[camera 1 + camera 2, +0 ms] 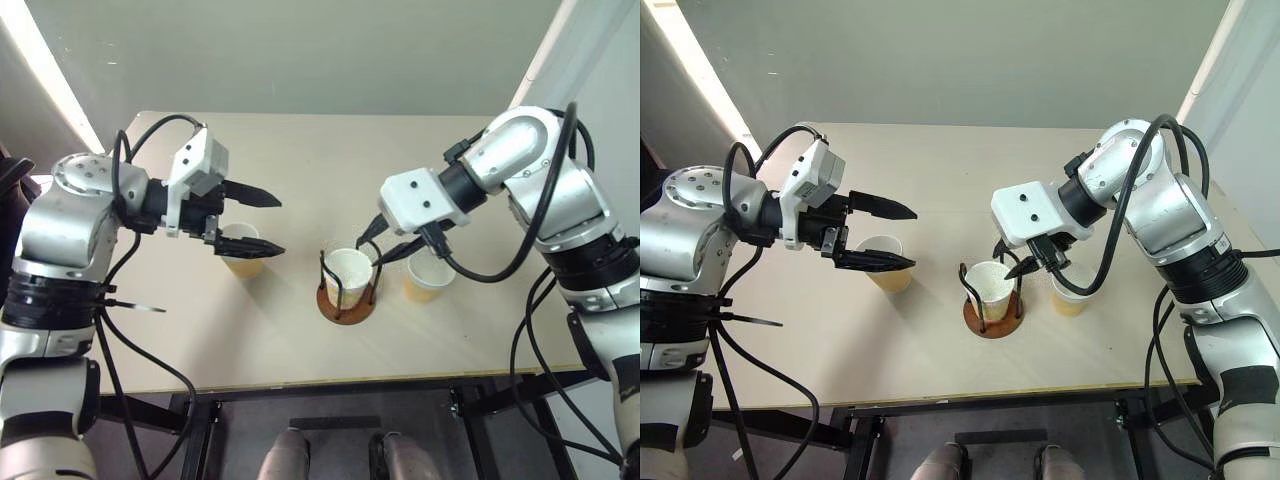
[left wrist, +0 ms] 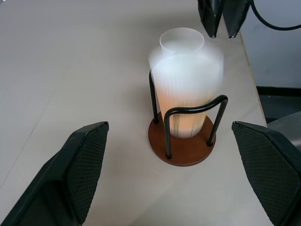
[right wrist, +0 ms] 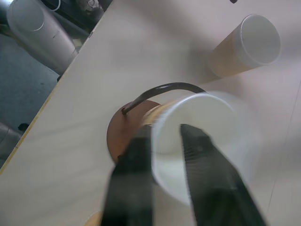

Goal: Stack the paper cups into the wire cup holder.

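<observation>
The wire cup holder (image 1: 345,308), a reddish-brown disc with black wire loops, stands mid-table. One paper cup (image 1: 347,268) sits inside it, smeared by motion in both wrist views. My right gripper (image 1: 372,250) hangs just above that cup, open, one finger inside the rim and one outside. A second paper cup (image 1: 428,280) stands upright just right of the holder. The third paper cup (image 1: 241,250) stands to the left, partly covered by my left gripper (image 1: 280,227). That gripper is wide open and level, pointing at the holder, with nothing between its fingers.
The beige table (image 1: 300,150) has bare room behind the cups. Its front edge (image 1: 330,385) runs close below the holder, with a dark frame beneath. The right arm's black cables (image 1: 520,250) loop beside the right cup.
</observation>
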Robot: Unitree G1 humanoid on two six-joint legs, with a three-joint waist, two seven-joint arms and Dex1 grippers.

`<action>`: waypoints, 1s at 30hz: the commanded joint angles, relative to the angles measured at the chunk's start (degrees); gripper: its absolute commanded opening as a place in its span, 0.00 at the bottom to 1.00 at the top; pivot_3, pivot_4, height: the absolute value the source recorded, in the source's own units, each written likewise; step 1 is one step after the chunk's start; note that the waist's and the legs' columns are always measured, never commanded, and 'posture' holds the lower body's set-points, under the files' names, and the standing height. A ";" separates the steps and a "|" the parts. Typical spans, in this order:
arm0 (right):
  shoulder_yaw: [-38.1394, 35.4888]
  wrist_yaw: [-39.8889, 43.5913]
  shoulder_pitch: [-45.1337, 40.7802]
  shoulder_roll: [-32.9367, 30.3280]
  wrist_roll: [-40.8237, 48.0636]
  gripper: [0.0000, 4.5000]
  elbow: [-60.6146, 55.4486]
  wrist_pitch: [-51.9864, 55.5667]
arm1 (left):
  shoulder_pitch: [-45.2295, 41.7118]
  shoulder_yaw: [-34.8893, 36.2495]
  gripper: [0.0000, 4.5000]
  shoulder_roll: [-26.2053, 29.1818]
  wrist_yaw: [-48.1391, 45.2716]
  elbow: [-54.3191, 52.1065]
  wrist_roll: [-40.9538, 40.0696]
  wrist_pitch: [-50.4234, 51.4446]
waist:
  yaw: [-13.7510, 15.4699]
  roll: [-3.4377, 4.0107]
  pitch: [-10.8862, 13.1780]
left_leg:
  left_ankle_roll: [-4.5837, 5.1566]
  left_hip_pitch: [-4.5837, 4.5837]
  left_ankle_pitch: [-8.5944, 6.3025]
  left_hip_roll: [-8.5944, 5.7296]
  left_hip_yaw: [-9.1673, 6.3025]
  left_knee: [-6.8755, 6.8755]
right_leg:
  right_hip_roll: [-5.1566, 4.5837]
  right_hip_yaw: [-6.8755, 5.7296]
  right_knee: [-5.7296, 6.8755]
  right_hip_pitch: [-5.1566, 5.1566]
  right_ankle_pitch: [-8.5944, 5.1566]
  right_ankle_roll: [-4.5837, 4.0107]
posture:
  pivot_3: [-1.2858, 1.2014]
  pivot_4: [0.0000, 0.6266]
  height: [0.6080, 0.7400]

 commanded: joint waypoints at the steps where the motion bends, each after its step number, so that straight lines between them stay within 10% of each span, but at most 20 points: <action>1: -1.66 -0.50 -0.63 -0.03 -0.64 0.57 -0.01 -0.93 | -0.12 1.16 1.00 0.98 0.12 -1.32 0.12 -0.50 | 0.00 0.00 0.00 | 0.00 0.00 0.00 0.00 0.00 0.00 | 0.00 0.00 0.00 0.00 0.00 0.00 | 0.52 0.24 1.00; 4: -2.58 -1.40 -0.70 0.49 -0.23 0.80 0.29 -0.23 | -0.21 1.07 1.00 0.97 0.48 -1.54 0.25 -0.44 | 0.00 0.00 0.00 | 0.00 0.00 0.00 0.00 0.00 0.01 | 0.00 0.00 0.01 0.00 0.01 -0.01 | 0.52 0.24 1.00; 15: -17.50 -11.23 -6.95 5.94 14.19 0.80 3.79 23.03 | 6.69 -5.05 1.00 7.29 3.09 -4.12 16.72 -16.80 | -0.11 -0.03 -0.02 | -0.01 0.00 0.00 -0.01 -0.01 -0.06 | 0.02 0.01 -0.02 -0.06 -0.10 -0.19 | 0.52 0.24 1.00; 30: -18.91 -10.05 -6.66 2.83 25.76 0.80 -1.37 33.52 | 6.17 -8.56 1.00 8.29 6.96 0.13 30.66 -25.93 | -0.07 -0.02 -0.01 | -0.02 -0.03 0.00 -0.04 -0.02 -0.05 | 0.03 0.01 0.05 -0.11 -0.16 -0.29 | 0.52 0.24 1.00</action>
